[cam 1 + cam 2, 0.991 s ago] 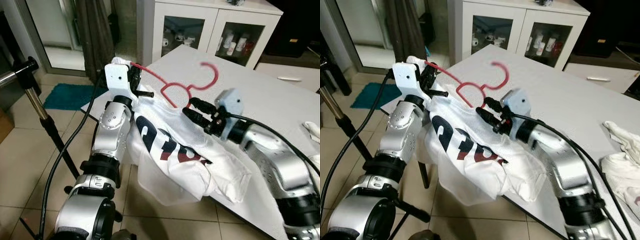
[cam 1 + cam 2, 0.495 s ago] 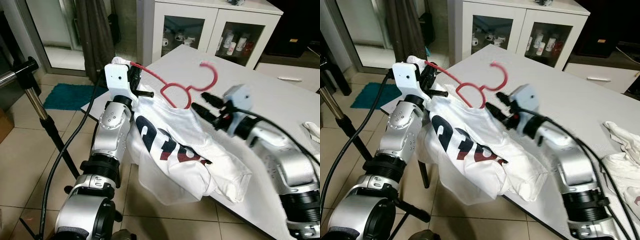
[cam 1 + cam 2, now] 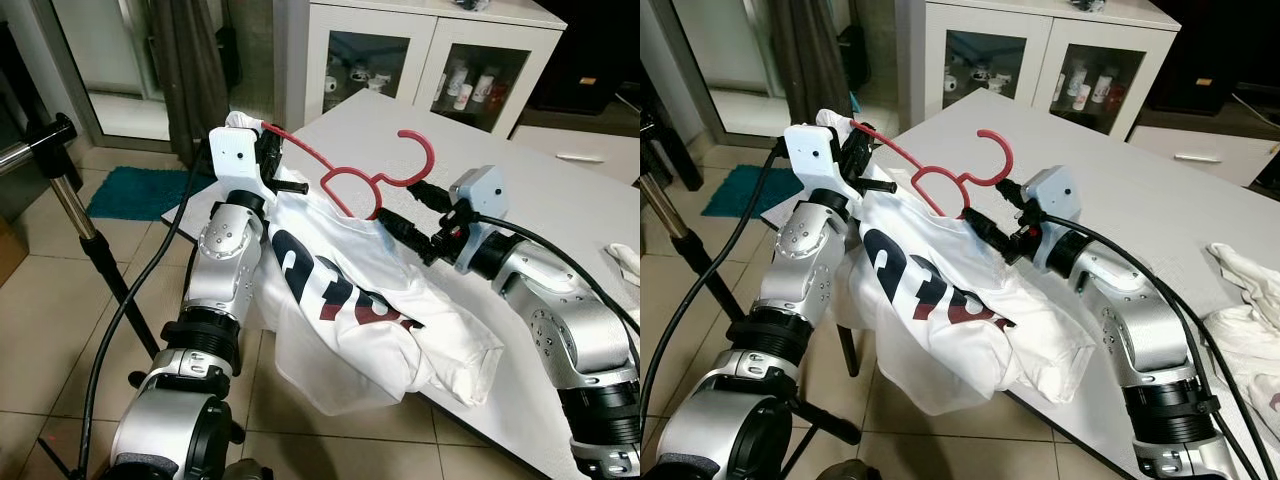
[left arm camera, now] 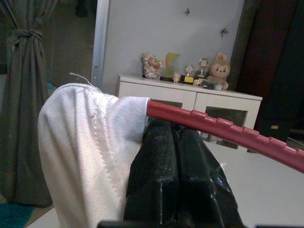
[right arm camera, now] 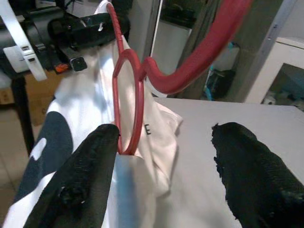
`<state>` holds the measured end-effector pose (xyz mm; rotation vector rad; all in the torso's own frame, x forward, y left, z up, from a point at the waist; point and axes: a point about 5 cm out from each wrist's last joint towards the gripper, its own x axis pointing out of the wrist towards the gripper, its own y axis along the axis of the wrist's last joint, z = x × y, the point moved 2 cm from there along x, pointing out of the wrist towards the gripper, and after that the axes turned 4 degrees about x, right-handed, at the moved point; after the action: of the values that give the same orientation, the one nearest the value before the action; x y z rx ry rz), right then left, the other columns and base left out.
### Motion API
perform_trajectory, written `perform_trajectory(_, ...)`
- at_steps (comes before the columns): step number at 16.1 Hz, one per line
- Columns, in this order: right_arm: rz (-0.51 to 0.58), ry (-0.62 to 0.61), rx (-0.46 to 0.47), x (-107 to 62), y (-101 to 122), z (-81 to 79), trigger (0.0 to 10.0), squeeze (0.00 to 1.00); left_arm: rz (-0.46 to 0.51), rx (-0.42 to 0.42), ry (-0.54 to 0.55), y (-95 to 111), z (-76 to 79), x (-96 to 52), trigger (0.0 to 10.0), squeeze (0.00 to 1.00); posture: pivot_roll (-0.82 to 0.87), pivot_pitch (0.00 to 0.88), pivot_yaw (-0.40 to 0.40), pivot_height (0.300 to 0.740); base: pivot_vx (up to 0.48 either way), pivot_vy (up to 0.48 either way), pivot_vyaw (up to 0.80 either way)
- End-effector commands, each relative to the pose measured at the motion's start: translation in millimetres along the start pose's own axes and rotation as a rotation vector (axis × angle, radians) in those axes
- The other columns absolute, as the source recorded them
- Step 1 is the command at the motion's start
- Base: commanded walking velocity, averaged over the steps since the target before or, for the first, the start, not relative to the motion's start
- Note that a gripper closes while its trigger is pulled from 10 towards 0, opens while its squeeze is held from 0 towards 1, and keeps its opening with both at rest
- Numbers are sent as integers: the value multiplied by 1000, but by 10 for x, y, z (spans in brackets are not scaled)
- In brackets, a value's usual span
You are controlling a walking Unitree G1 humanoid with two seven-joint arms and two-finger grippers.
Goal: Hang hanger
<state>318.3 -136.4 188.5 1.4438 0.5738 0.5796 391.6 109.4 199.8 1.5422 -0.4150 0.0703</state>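
The red hanger point(image 3: 372, 170) sits a little above the middle of the left eye frame, raised over the near corner of the white table point(image 3: 560, 215), with its hook curling up toward the upper right. A white T-shirt point(image 3: 345, 300) with dark and red lettering hangs on it and spills down over the table edge toward the tiled floor point(image 3: 50, 330) at the lower left.

The left gripper point(image 3: 268, 160), left of center in the frame, is clamped shut on the hanger's left shoulder end, with the shirt's cloth bunched over that tip. In the left wrist view its black fingers point(image 4: 173, 161) press together just under the ribbed red bar point(image 4: 223, 130), and white fabric point(image 4: 85, 147) drapes beside them.

The right gripper point(image 3: 412, 215), just right of center, has its fingers spread apart. It sits just below the hanger's hook and close to the shirt collar, gripping nothing. The right wrist view shows one black finger point(image 5: 88, 166) beside the hanger's red neck loop point(image 5: 130, 102) and the other finger point(image 5: 249, 166) well apart from it.

A metal stand point(image 3: 70, 200) with a black clamp rises at the left edge of the frame, and a white cabinet point(image 3: 420, 60) with glass doors stands across the top behind the table.
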Motion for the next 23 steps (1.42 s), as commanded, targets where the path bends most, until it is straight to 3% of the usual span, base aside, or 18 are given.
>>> perform_trajectory(1,9,12,12,15,31,0,10000,639,41,18,-19,117,32,57,0,0,45,0,-34,723,0,0,0)
perform_trajectory(4,14,39,25,164,20,-76,10000,596,42,18,-20,119,40,60,0,0,46,0,-33,723,0,0,0)
perform_trajectory(5,15,45,39,254,1,-100,10000,267,44,16,-23,125,57,64,0,0,48,0,-34,723,0,0,0)
perform_trajectory(6,15,44,50,287,-8,-102,10000,180,45,16,-23,125,60,65,0,0,51,0,-34,723,0,0,0)
perform_trajectory(8,22,46,71,319,-15,-110,10000,180,45,16,-21,122,52,58,0,0,52,0,-35,723,0,0,0)
perform_trajectory(9,21,39,78,341,-28,-105,8510,176,44,16,-19,118,41,54,0,0,51,0,-35,723,0,0,0)
perform_trajectory(10,23,30,83,357,-34,-101,3765,176,43,16,-18,115,38,52,0,0,51,0,-34,723,0,0,0)
perform_trajectory(11,50,29,102,395,-13,-122,0,173,41,16,-19,110,46,50,0,0,52,0,-35,723,0,0,0)
perform_trajectory(13,70,27,102,390,22,-119,0,4,41,15,-21,111,55,52,0,0,50,0,-34,723,0,0,0)
perform_trajectory(19,142,-24,139,182,94,26,0,0,33,11,-23,85,75,44,0,0,31,0,-32,723,0,0,0)
perform_trajectory(23,146,40,134,152,82,-88,0,0,34,7,-25,88,94,53,0,0,28,0,-30,723,0,0,0)
